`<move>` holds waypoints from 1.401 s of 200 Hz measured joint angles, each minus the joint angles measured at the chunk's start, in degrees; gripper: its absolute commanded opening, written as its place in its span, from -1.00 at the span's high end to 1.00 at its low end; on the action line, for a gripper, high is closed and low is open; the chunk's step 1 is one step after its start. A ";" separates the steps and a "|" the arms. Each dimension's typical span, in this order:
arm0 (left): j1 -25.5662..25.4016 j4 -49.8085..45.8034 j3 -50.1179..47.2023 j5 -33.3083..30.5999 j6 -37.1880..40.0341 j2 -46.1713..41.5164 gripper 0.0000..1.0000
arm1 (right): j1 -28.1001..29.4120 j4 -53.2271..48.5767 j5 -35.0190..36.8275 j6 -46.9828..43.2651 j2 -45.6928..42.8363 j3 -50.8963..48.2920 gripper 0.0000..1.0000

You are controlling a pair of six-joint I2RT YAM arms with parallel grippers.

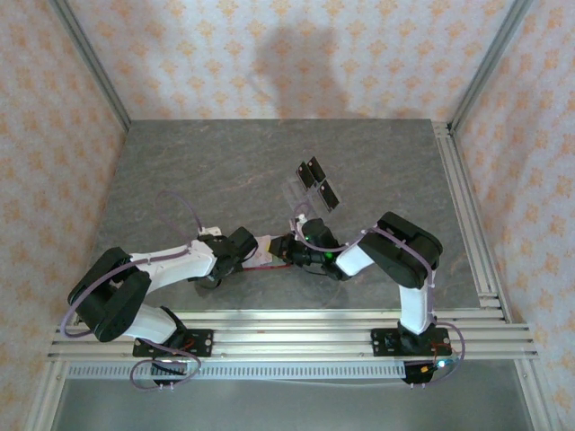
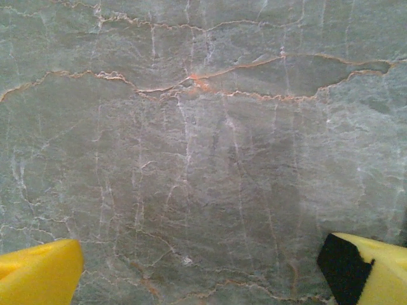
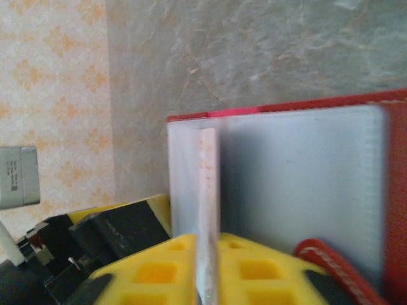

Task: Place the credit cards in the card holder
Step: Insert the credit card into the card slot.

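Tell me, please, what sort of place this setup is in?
Probably a purpose-built robot test cell in a lab rather than a real room: patterned wallpaper panels in an aluminium frame enclose a stone-look table, and a left arm and right arm are bolted to rails at its near edge.

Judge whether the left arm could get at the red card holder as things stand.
Probably yes: the left gripper, jaws open over bare table, sits right beside the card holder, though the right gripper, a credit card between its fingers, crowds the other side.

Clear tray [image 1: 314, 184] stands just beyond the arms; open table [image 1: 180, 171] lies far left.
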 measured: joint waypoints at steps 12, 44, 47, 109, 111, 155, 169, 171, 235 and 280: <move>0.00 0.13 -0.04 0.04 0.00 0.00 -1.00 | 0.13 -1.33 -0.37 -0.61 -0.72 0.81 0.22; 0.00 1.27 -0.70 0.22 0.00 -0.20 -1.00 | 0.35 -14.64 0.55 -4.76 -5.92 3.48 -0.01; 0.00 1.31 -0.76 0.22 -0.02 -0.26 -1.00 | 0.33 -16.37 0.74 -5.38 -6.45 3.87 -0.02; 0.00 2.78 -1.90 0.39 0.02 -1.33 -1.00 | -0.59 -45.77 4.44 -17.00 -11.74 15.96 0.26; 0.00 2.82 -1.95 0.39 0.02 -1.33 -1.00 | -0.61 -46.36 4.57 -17.42 -11.74 16.26 0.32; 0.00 3.85 -2.58 0.42 0.02 -1.70 -1.00 | -0.68 -60.26 7.61 -24.63 -10.32 24.11 0.88; 0.00 3.87 -2.58 0.44 0.02 -1.70 -1.00 | -0.68 -62.47 8.20 -26.18 -8.94 25.33 0.93; 0.00 3.87 -2.58 0.44 0.04 -1.70 -1.00 | -0.68 -62.84 8.28 -26.32 -8.72 25.44 0.93; 0.00 4.04 -2.58 0.48 0.44 -1.70 -1.00 | -0.63 -67.58 8.55 -29.09 -3.30 27.30 0.98; 0.00 4.55 -2.89 0.66 0.42 -1.70 -1.00 | -0.11 -67.73 8.41 -29.46 -0.98 29.81 0.99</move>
